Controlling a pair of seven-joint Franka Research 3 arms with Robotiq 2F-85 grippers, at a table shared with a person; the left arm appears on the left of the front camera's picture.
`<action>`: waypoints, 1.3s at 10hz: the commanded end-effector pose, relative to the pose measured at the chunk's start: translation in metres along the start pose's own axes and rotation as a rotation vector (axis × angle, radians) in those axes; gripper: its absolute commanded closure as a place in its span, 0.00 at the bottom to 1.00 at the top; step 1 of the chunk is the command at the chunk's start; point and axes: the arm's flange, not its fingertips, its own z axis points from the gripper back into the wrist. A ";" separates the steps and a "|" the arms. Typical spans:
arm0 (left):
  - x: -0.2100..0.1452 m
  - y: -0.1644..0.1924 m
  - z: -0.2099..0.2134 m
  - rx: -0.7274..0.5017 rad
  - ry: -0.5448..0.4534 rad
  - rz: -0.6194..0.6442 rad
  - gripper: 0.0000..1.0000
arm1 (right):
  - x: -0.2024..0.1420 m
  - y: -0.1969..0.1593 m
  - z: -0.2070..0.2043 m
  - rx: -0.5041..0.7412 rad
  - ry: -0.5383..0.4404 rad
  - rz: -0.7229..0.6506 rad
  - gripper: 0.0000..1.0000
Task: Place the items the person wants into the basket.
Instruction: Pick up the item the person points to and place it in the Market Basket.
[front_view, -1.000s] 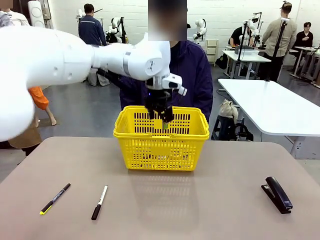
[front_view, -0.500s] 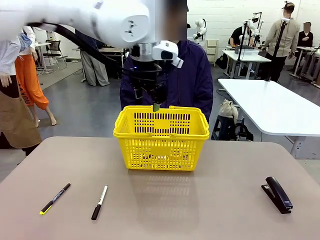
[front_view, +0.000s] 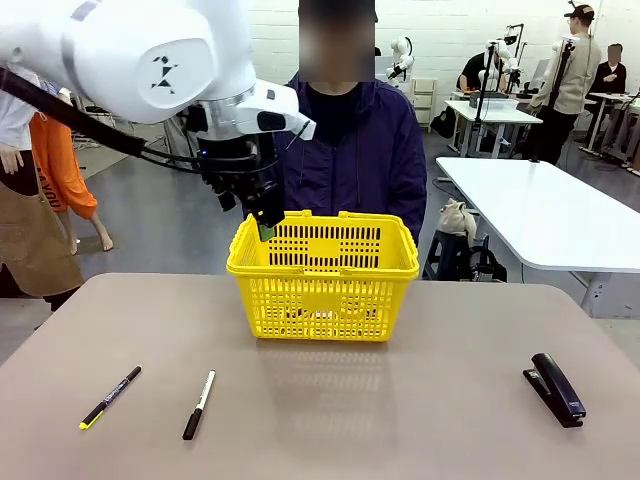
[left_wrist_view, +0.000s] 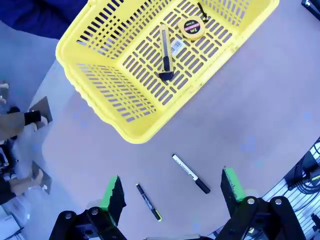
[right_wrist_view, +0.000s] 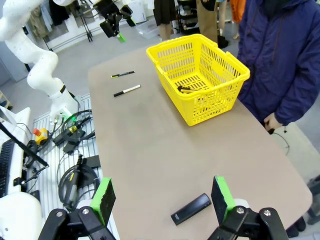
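The left tool (front_view: 263, 222), which was lowered into the basket (front_view: 320, 300) one second ago, has been lifted out of it. It has been moved toward the left and is now seen by the basket's far left corner.

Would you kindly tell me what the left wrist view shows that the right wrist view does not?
Left wrist view: the yellow utility knife with black end and the small yellow-and-black tape measure lying on the floor of the bright yellow plastic basket, beyond the open left gripper. Right wrist view: the black stapler on the table, just past the open right gripper. Both: the basket, the slim black marker with yellow-green end and the white-and-black pen lying on the table, and the person's dark navy jacket.
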 end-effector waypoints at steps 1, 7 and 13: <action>-0.010 0.012 -0.006 -0.046 -0.021 0.007 0.00 | 0.000 -0.001 0.002 0.009 -0.008 0.012 0.00; -0.006 0.012 -0.008 -0.045 0.007 0.043 0.00 | 0.000 -0.001 0.002 0.009 -0.008 0.012 0.00; -0.006 0.012 -0.008 -0.045 0.007 0.043 0.00 | 0.000 -0.001 0.002 0.009 -0.008 0.012 0.00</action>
